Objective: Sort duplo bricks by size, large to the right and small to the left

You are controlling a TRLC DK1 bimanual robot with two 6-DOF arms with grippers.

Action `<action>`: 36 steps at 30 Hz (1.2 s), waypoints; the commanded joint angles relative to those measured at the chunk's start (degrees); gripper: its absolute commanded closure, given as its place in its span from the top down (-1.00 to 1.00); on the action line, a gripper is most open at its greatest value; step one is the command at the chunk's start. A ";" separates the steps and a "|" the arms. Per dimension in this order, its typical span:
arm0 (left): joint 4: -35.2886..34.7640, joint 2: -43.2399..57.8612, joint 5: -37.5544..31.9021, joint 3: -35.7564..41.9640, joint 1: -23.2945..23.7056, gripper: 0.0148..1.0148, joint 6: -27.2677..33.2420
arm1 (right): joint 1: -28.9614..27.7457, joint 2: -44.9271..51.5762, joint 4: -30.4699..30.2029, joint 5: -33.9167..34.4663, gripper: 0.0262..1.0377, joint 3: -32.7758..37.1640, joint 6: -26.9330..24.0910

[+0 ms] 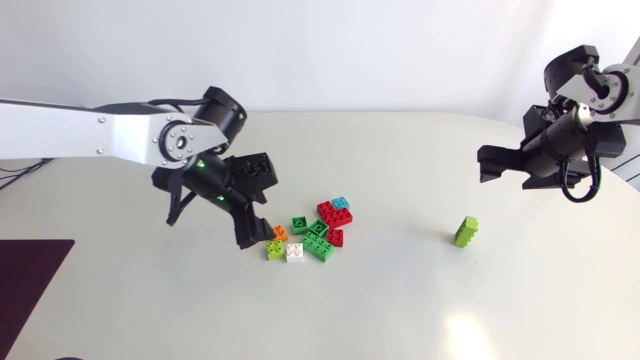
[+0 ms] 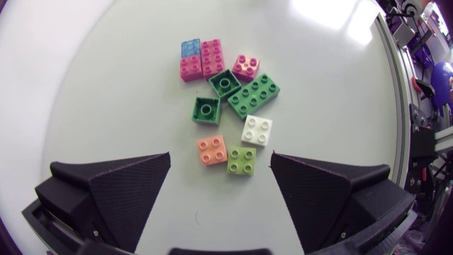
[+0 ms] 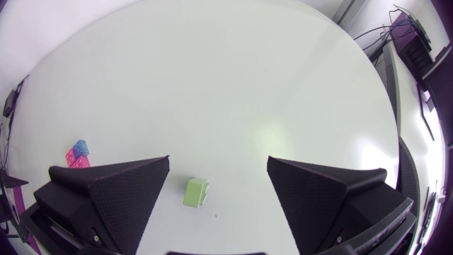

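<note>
We are hanging our left claw (image 2: 221,156) over the heap of bricks, fingers spread wide and gripping nothing. Roughly between the fingertips, an orange small brick (image 2: 211,150) and a lime small brick (image 2: 242,161) are lying side by side, touching or nearly so. A white small brick (image 2: 257,130) is sitting just ahead of the lime one. Farther ahead are lying one dark green brick (image 2: 206,110) and a second dark green brick (image 2: 225,83), both hollow side up, beside a large green brick (image 2: 253,95). Farthest out are a long red brick (image 2: 211,57) and a blue brick (image 2: 190,48), close together.

Our right claw (image 3: 219,159) is also hanging wide and empty above the table (image 3: 233,78). A light green brick (image 3: 196,192) is resting under it, between the fingers but nearer one of them, untouched and well apart from the heap.

We are judging these bricks to be light, hard and stiff, with smooth walls that could slip from a shallow pinch. The flat side walls look the safest hold, not the studs. The orange one seems the easiest to take, though our broad fingers are likely to nudge the lime neighbour, so closing across its free sides looks wiser.
</note>
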 commanded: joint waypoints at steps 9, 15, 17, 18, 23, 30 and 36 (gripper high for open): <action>2.19 14.37 2.05 8.95 -3.22 0.94 0.00 | -0.57 -1.84 -1.10 -0.33 0.92 -2.61 1.56; 5.26 17.80 1.88 11.06 0.38 0.94 -1.06 | -0.57 -1.32 -0.66 -0.77 0.91 -3.13 1.56; 5.26 18.86 1.88 12.03 1.61 0.94 -1.06 | -0.57 -1.32 -0.48 -1.47 0.92 -3.66 1.65; 5.26 19.03 1.88 12.21 1.88 0.94 -1.06 | -0.48 -1.32 -0.30 -1.47 0.91 -3.92 1.65; 5.26 20.09 1.26 12.03 2.41 0.94 -0.97 | -0.57 -1.32 0.13 -1.56 0.91 -4.72 1.56; 4.56 19.03 1.26 9.92 0.74 0.94 -0.97 | -0.75 -1.58 -0.13 -1.91 0.91 -4.72 1.56; 4.38 20.70 0.74 9.48 0.56 0.94 -1.15 | -0.66 -2.28 -0.13 -2.09 0.91 -5.86 1.56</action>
